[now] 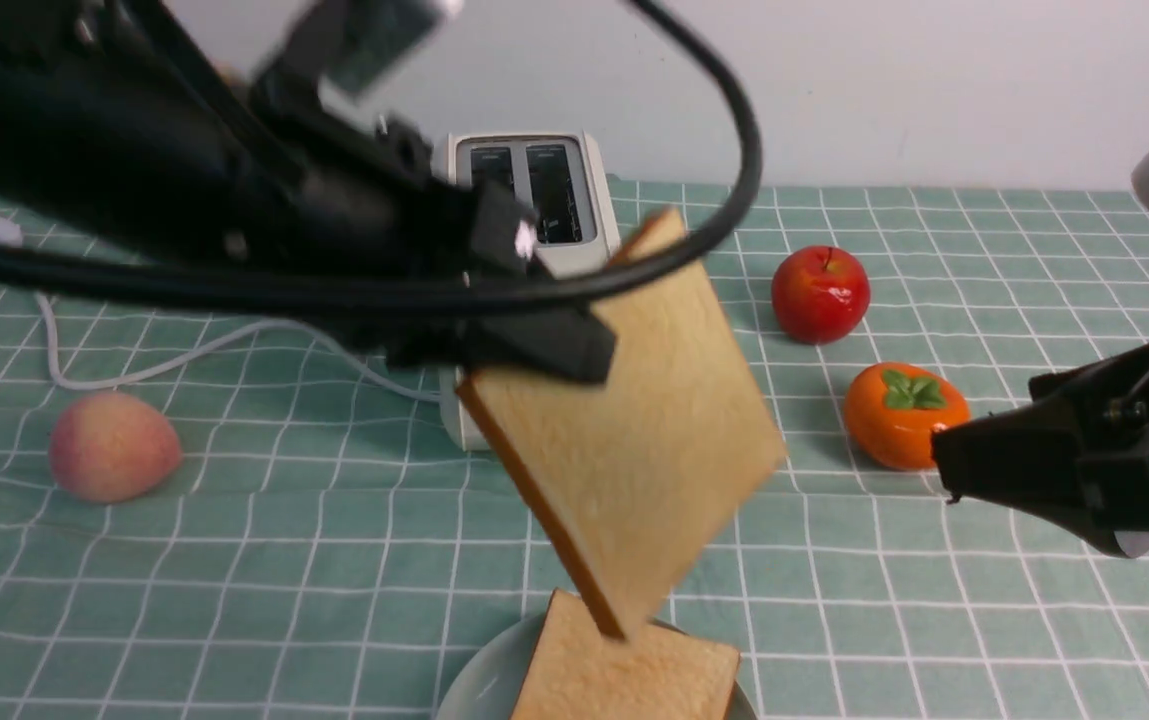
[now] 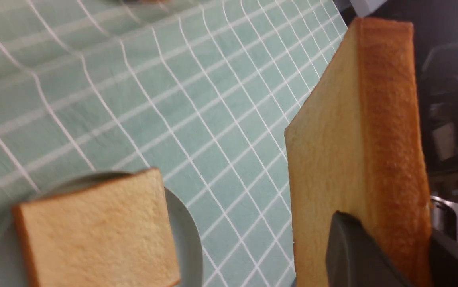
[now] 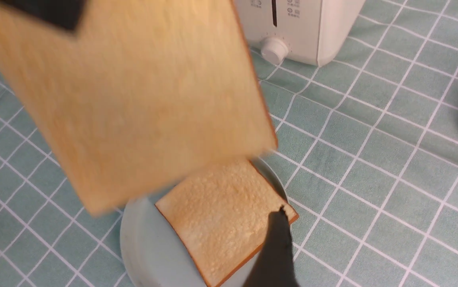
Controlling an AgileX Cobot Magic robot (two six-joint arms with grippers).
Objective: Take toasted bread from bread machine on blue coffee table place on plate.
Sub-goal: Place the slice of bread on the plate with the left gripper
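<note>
Grasping a thick square slice of toasted bread with pale tan faces and an orange-brown crust, the left hand is clenched on the slice's upper left edge near the centre of the front view. The slice hangs tilted, one corner pointing down towards the lower centre of the frame. The left wrist view shows it apart from what lies below.

A second matching slice lies flat on the round pale mint-green plate at the bottom centre. The plate rests on the teal-green worktop with white grid lines.

The cream-white two-slot bread machine stands at upper centre, behind the held slice. Both slots look dark and empty.

The right hand sits at the right edge of the frame, released, its jaws spread wide with nothing between them.

Assessment: the task appears well advanced. One slice is delivered and the other is out of the machine and over the plate. What is left, in my judgement, is to lower this slice onto the plate and let go. The steep tilt may make it land on edge or slide off the plated slice.
</note>
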